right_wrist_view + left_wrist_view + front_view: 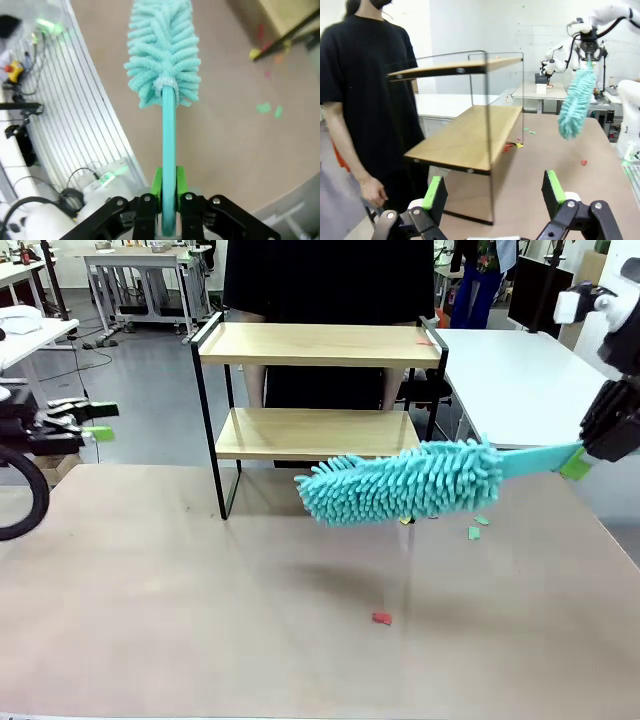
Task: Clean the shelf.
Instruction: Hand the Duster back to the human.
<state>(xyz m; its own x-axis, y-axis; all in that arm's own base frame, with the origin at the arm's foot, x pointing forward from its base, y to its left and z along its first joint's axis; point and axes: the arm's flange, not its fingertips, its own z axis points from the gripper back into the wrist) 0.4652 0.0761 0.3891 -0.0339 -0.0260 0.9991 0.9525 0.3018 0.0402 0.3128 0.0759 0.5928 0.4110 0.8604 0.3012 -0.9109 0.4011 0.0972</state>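
**Shelf with duster held before its lower board**

Shelf (pixel 318 390) stands at the table's (pixel 150 600) far edge, at 12 o'clock, hiding only parts of the person (pixel 367 100) behind it. Right gripper (pixel 168 200), clamped on the teal duster (pixel 400 483) handle, enters at 3 o'clock. Left gripper (pixel 492 192) is moving at 9 o'clock, jaws wide, empty. Small paper scraps (pixel 381 618) dot the table; their material is unclear.

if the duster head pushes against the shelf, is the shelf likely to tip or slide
Sliding seems likelier than tipping: the shelf has a thin wire frame and two light boards, so probably little weight. The duster in the right hand looks soft and fluffy, so it should flex first and push only gently.
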